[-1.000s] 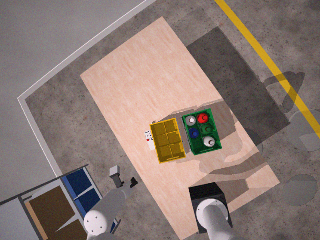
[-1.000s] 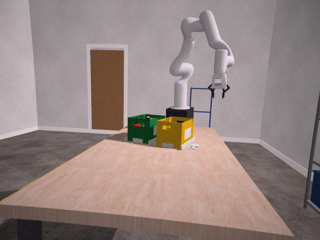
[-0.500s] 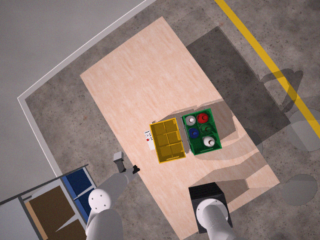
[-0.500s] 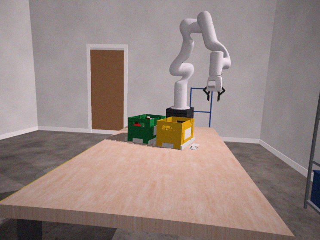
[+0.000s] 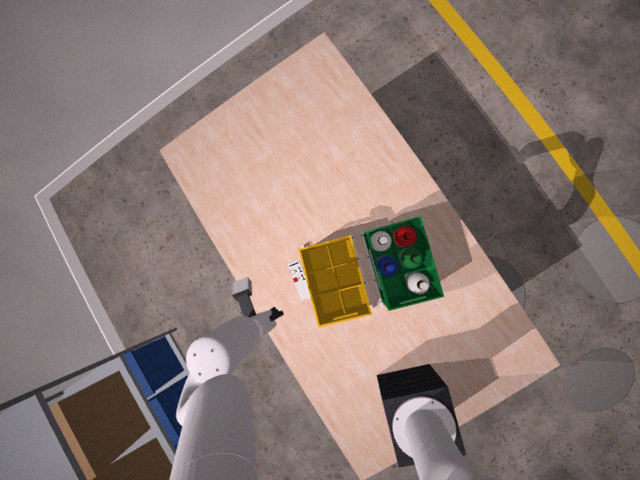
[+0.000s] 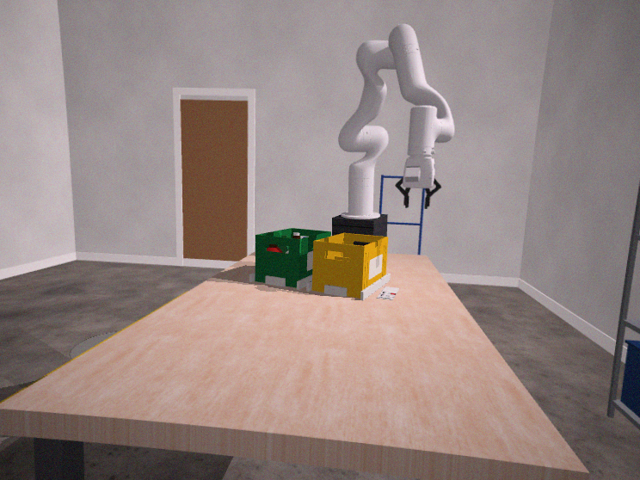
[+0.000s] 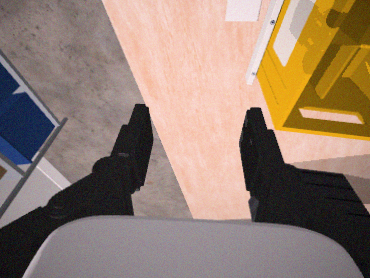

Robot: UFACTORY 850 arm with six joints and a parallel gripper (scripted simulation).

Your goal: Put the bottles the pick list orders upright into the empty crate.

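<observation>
One view looks down from high above my table (image 5: 248,139) (image 6: 310,361) (image 7: 175,65). Another looks along it toward me from the far end. The closest looks past my tool (image 5: 276,313) (image 6: 416,199) (image 7: 196,145); all three share the yellow crate (image 5: 318,324) (image 6: 338,268) (image 7: 280,107).

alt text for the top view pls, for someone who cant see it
Five bottles stand in a green crate beside an empty yellow crate, with a paper pick list beyond it; the arm's gripper hangs near the table edge, holding nothing.

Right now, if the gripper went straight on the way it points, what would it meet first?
Probably the tabletop: the gripper points down near its edge; depth is unclear.
</observation>
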